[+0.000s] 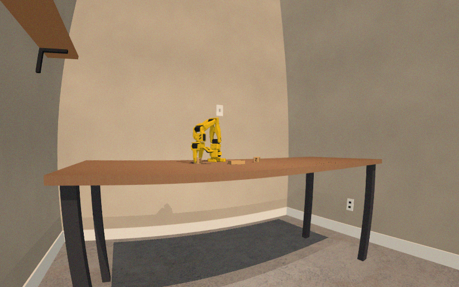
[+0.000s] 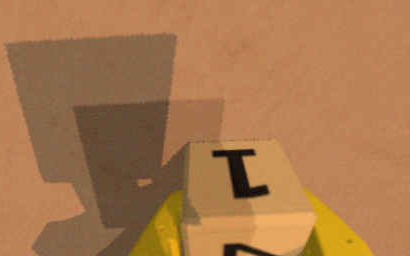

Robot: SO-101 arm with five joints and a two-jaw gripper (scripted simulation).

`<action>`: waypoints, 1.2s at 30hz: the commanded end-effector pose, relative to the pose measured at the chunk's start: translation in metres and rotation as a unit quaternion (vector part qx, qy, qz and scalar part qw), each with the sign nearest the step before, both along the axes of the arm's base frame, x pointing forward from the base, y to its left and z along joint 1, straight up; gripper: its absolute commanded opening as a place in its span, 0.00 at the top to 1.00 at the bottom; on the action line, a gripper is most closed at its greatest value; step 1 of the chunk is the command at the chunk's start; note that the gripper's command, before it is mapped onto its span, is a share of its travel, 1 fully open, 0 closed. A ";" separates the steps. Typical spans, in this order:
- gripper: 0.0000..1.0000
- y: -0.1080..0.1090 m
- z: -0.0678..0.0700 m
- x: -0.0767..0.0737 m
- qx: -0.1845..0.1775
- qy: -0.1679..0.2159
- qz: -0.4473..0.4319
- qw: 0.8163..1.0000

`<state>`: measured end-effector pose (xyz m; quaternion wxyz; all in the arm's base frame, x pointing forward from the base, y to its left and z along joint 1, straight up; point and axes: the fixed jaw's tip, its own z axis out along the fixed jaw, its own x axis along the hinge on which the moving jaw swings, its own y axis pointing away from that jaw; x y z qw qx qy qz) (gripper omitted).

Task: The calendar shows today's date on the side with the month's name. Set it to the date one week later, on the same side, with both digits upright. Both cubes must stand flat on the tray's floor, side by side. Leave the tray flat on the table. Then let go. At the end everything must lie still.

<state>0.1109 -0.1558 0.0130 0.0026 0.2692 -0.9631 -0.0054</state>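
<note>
pinching a cube in the gripper, low over the table.

clamped from both sides by the yellow fingers, with a black "1" on the upper face, seen upside down from the wrist, and part of another digit on the near face, cut off by the frame edge. standing well right of the arm on the tabletop: the flat wooden tray, and further right, apart from it, a second cube. too small from outside to tell whether the held cube touches the wood.
</note>
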 end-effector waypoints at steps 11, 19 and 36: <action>1.00 -0.007 0.022 0.003 -0.015 -0.012 0.000 1.000; 1.00 -0.006 0.040 0.003 -0.015 -0.012 0.000 1.000; 1.00 -0.004 0.056 0.001 -0.015 -0.012 0.000 1.000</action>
